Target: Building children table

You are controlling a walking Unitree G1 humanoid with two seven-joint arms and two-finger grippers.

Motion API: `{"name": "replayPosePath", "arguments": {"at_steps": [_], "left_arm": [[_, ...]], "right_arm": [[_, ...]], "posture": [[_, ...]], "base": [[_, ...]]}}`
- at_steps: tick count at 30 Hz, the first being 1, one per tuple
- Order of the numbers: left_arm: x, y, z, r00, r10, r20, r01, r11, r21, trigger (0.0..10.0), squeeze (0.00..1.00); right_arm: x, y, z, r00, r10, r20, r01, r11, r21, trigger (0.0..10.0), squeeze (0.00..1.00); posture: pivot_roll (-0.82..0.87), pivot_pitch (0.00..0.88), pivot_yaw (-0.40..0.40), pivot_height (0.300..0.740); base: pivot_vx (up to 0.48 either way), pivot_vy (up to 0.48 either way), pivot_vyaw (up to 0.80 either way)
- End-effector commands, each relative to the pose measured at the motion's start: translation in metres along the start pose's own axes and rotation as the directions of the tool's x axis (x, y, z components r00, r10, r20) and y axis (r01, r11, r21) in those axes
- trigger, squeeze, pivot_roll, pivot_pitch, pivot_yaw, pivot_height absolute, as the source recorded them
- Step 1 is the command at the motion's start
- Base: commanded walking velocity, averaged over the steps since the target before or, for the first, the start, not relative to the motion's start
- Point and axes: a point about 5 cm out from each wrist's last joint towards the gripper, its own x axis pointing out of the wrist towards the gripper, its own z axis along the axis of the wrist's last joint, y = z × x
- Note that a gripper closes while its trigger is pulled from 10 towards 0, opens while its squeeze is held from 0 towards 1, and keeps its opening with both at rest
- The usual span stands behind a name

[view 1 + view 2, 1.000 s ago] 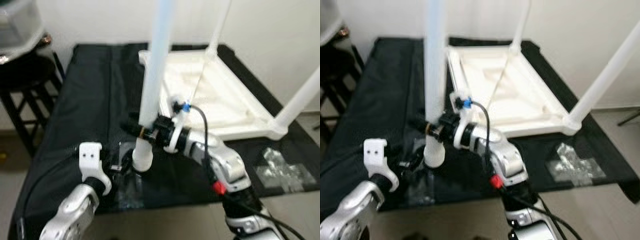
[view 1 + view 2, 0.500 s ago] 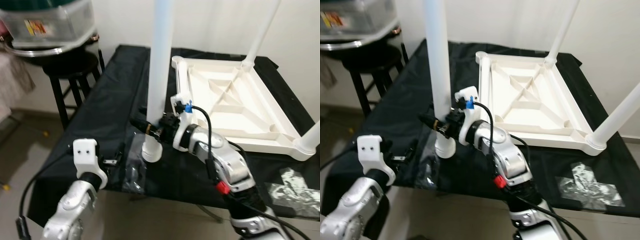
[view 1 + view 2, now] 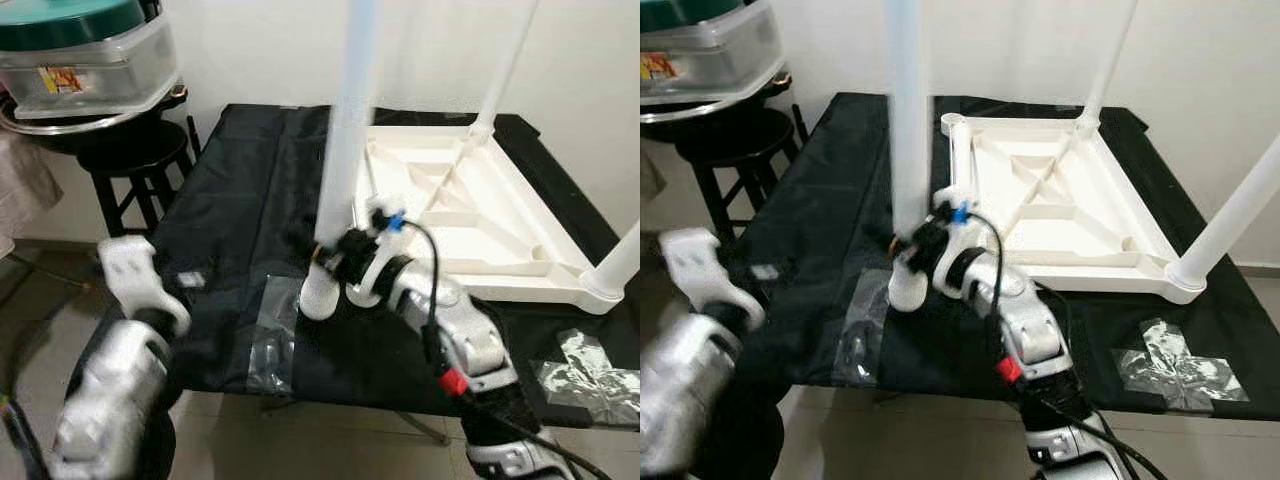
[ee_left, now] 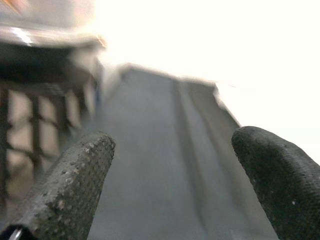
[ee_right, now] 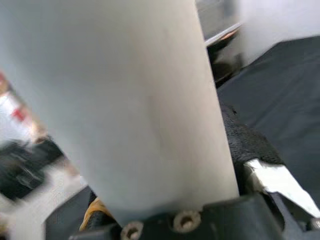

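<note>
A loose white table leg (image 3: 340,150) stands upright, its lower end (image 3: 318,296) resting on the black-covered table (image 3: 240,200). My right gripper (image 3: 328,254) is shut on it just above that end; in the right wrist view the leg (image 5: 135,100) sits against a black finger (image 5: 245,145). To the right the white tabletop (image 3: 470,220) lies upside down, with two legs (image 3: 503,70) pointing up. My left arm (image 3: 115,360) is low at the left, off the table. The left gripper (image 4: 175,170) is open, with nothing between its fingers.
A black stool (image 3: 135,160) stands left of the table and carries a clear lidded container (image 3: 85,60). Clear tape patches lie on the cloth near the front edge (image 3: 270,335) and at the right (image 3: 590,365). A white wall is behind.
The view has shifted a little. My left arm has drawn back to the left and away from the table, and is blurred. The right gripper keeps its hold on the upright leg.
</note>
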Motion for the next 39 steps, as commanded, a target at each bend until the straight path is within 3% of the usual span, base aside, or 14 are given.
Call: {"name": "replayPosePath", "arguments": {"at_steps": [1, 5, 9, 11, 12, 14, 15, 18, 24, 27, 29, 31, 37, 39], "left_arm": [[-0.002, 0.005, -0.002, 1.0, 0.015, -0.006, -0.015, 1.0, -0.021, 10.0, 0.0], [0.007, 0.023, 0.022, 0.998, -0.01, 0.056, 0.009, 1.0, 0.027, 10.0, 0.0], [0.009, 0.03, 0.028, 0.998, -0.03, 0.06, 0.027, 0.998, 0.055, 10.0, 0.0], [0.01, 0.044, 0.037, 0.996, -0.078, 0.032, 0.074, 0.99, 0.119, 10.0, 0.0], [0.01, 0.044, 0.037, 0.996, -0.078, 0.032, 0.074, 0.99, 0.119, 10.0, 0.0], [0.008, 0.052, 0.037, 0.993, -0.116, -0.025, 0.119, 0.974, 0.191, 10.0, 0.0], [0.008, 0.052, 0.037, 0.993, -0.116, -0.025, 0.119, 0.974, 0.191, 10.0, 0.0], [0.005, 0.055, 0.028, 0.989, -0.125, -0.083, 0.141, 0.964, 0.227, 10.0, 0.0], [0.0, 0.049, 0.014, 0.983, -0.135, -0.128, 0.164, 0.954, 0.25, 10.0, 0.0], [-0.007, 0.034, -0.011, 0.975, -0.143, -0.173, 0.176, 0.964, 0.199, 10.0, 0.0], [-0.022, -0.004, -0.051, 0.954, -0.186, -0.237, 0.214, 0.972, 0.097, 10.0, 0.0], [-0.029, -0.018, -0.064, 0.943, -0.207, -0.261, 0.231, 0.971, 0.064, 10.0, 0.0], [-0.034, -0.027, -0.074, 0.936, -0.216, -0.279, 0.236, 0.971, 0.041, 10.0, 0.0], [-0.044, -0.028, -0.097, 0.92, -0.188, -0.343, 0.21, 0.977, 0.029, 10.0, 0.0]], "right_arm": [[0.0, -0.005, 0.005, 0.999, -0.024, 0.034, 0.024, 1.0, 0.0, 10.0, 0.0], [-0.007, -0.033, 0.013, 0.988, -0.135, 0.076, 0.131, 0.99, 0.045, 10.0, 0.0], [-0.01, -0.044, 0.017, 0.981, -0.171, 0.091, 0.166, 0.984, 0.06, 10.0, 0.0], [-0.022, -0.071, 0.026, 0.966, -0.236, 0.103, 0.234, 0.972, 0.03, 10.0, 0.0], [-0.022, -0.071, 0.026, 0.966, -0.236, 0.103, 0.234, 0.972, 0.03, 10.0, 0.0], [-0.034, -0.093, 0.038, 0.955, -0.282, 0.089, 0.293, 0.943, -0.157, 10.0, 0.0], [-0.034, -0.093, 0.038, 0.955, -0.282, 0.089, 0.293, 0.943, -0.157, 10.0, 0.0], [-0.04, -0.104, 0.048, 0.947, -0.31, 0.085, 0.319, 0.87, -0.377, 10.0, 0.0], [-0.038, -0.1, 0.049, 0.952, -0.294, 0.087, 0.304, 0.864, -0.4, 10.0, 0.0], [-0.033, -0.088, 0.041, 0.966, -0.246, 0.075, 0.256, 0.891, -0.376, 10.0, 0.0], [-0.023, -0.062, 0.025, 0.985, -0.167, 0.055, 0.175, 0.939, -0.296, 10.0, 0.0], [-0.02, -0.051, 0.017, 0.989, -0.135, 0.051, 0.144, 0.958, -0.248, 10.0, 0.0], [-0.018, -0.042, 0.01, 0.993, -0.112, 0.046, 0.119, 0.969, -0.215, 10.0, 0.0], [-0.014, -0.028, -0.002, 0.997, -0.076, 0.034, 0.081, 0.98, -0.18, 10.0, 0.0]], "posture": [[-0.01, 0.028, -0.048, 0.74], [0.0, 0.012, -0.053, 0.74], [0.0, 0.01, -0.05, 0.74], [0.01, 0.002, -0.05, 0.74], [0.01, 0.002, -0.05, 0.74], [0.01, 0.004, -0.048, 0.74], [0.01, 0.004, -0.048, 0.74], [0.0, 0.003, -0.046, 0.74], [0.0, 0.0, -0.048, 0.74], [0.01, 0.0, -0.045, 0.74], [0.0, 0.0, -0.046, 0.74], [0.0, 0.0, -0.042, 0.74], [0.0, 0.0, -0.041, 0.74], [-0.01, 0.0, -0.036, 0.74]], "base": [[0.0, 0.0, 0.0], [0.0, 0.0, 0.0], [0.0, 0.0, 0.0], [0.0, 0.0, 0.0], [0.0, 0.0, 0.0], [0.0, 0.0, 0.0], [0.0, 0.0, 0.0], [0.0, 0.0, 0.0], [0.0, 0.0, 0.0], [0.0, 0.0, 0.0], [0.0, 0.0, 0.0], [0.0, 0.0, 0.0], [0.0, 0.0, 0.0], [0.0, 0.0, 0.0]]}}
